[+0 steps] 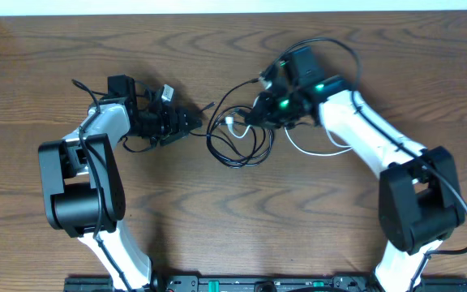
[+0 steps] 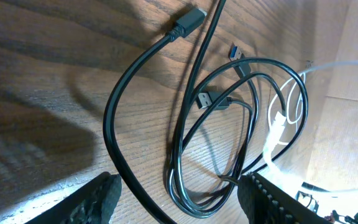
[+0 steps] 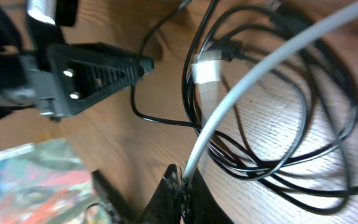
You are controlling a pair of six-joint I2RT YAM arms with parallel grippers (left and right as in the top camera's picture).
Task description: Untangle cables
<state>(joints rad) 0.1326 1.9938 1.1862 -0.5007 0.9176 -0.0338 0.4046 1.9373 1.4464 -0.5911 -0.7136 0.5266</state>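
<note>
The cables lie in a knot at the table's middle. Black loops (image 1: 237,146) overlap there, and a white cable (image 1: 314,150) curves out to the right. My right gripper (image 3: 182,182) is shut on the white cable (image 3: 241,87), which rises between its fingertips across the black loops (image 3: 303,155). In the overhead view the right gripper (image 1: 256,113) sits at the knot's top right edge. My left gripper (image 2: 178,194) is open just left of the tangle, with black loops (image 2: 185,155) and a thicker black cord (image 2: 114,124) passing between its fingers. The white cable (image 2: 278,124) lies beyond.
Black plug ends (image 2: 188,20) lie loose on the wooden table (image 1: 217,227). The left gripper's finger (image 3: 104,62) points toward the knot in the right wrist view. A blurred colourful object (image 3: 23,174) sits at that view's lower left. The table's far edge (image 1: 233,11) runs along the top of the overhead view.
</note>
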